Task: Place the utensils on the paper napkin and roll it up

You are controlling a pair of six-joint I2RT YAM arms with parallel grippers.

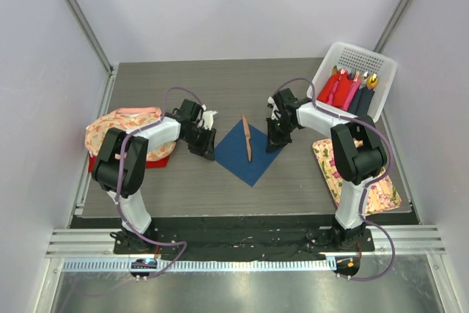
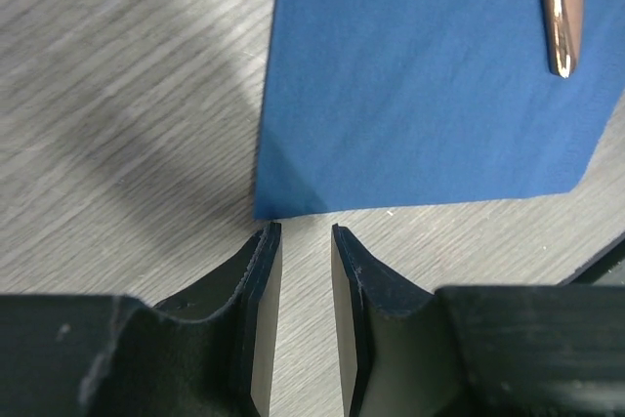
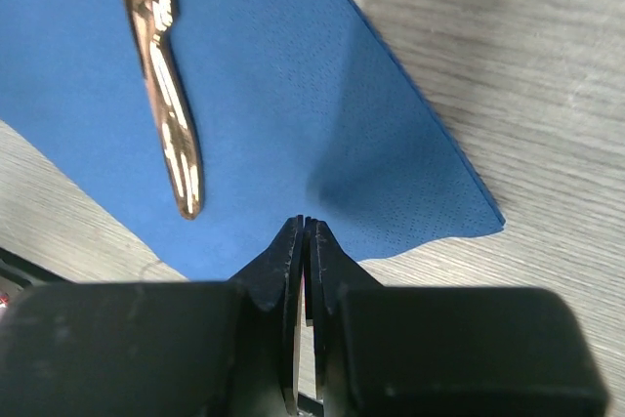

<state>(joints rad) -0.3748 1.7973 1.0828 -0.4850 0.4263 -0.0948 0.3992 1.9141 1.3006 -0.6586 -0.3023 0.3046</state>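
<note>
The dark blue paper napkin [image 1: 236, 153] lies flat as a diamond in the middle of the table. One slim copper-brown utensil [image 1: 247, 138] lies along its far half; it also shows in the left wrist view [image 2: 562, 7] and the right wrist view [image 3: 161, 75]. My left gripper [image 1: 210, 153] is low at the napkin's left corner [image 2: 420, 95]; in its wrist view the gripper [image 2: 301, 231] is open a little, with only bare table between the jaws. My right gripper [image 1: 272, 143] is at the right corner; in its wrist view the gripper [image 3: 306, 222] is shut on the napkin's edge [image 3: 293, 95], which puckers there.
A white basket [image 1: 381, 60] at the far right holds red, pink and dark rolls with gold tips. A floral cloth [image 1: 117, 133] lies on a red item at the left. Another floral cloth [image 1: 374, 188] lies at the right, beside my right arm.
</note>
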